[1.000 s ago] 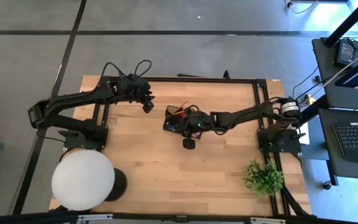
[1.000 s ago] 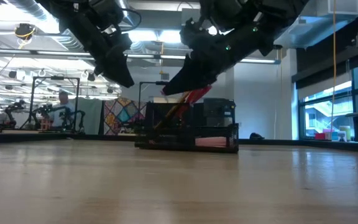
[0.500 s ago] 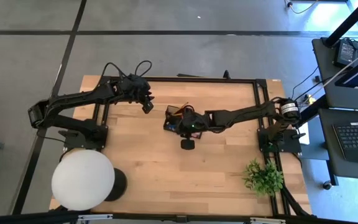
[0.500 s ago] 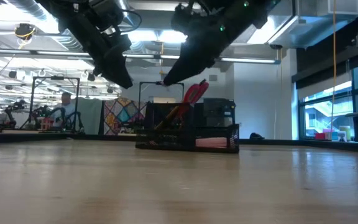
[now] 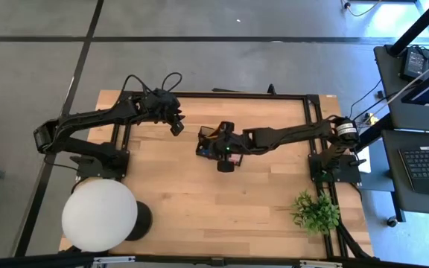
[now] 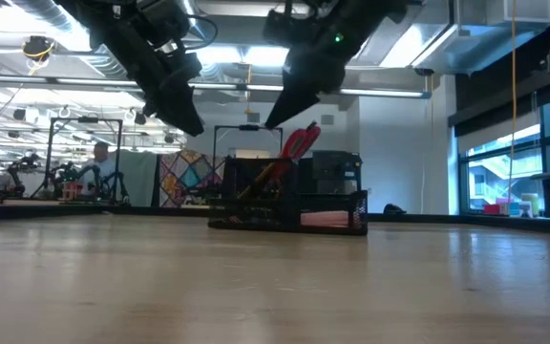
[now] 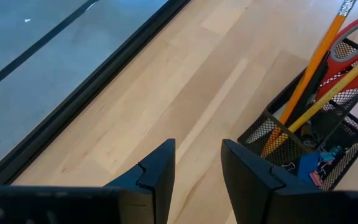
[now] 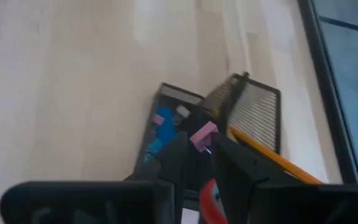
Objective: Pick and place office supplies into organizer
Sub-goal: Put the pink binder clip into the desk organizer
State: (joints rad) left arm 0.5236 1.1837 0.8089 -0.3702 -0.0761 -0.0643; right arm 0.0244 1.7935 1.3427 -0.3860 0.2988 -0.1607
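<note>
The right arm hangs above the black wire-mesh desk organizer [image 5: 208, 141] near the table's far edge.

The right gripper [image 6: 277, 117] hovers over the organizer, fingers slightly parted, holding a small pink object. Red-handled scissors [image 6: 299, 143], yellow wooden pencils [image 7: 316, 59] and a small blue clip [image 7: 309, 165] stand inside. The left gripper [image 5: 177, 126] waits beside it, apart, open and empty. Bare light wooden tabletop [image 5: 199, 201] spreads toward the near edge.

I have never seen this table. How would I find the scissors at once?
Start at the wooden table and find the black mesh organizer near its middle, far from the white lamp. The scissors stand in its tall compartment beside the yellow pencils. Their looped red handles, rising above the rim, set them apart from those straight, thin sticks.
</note>
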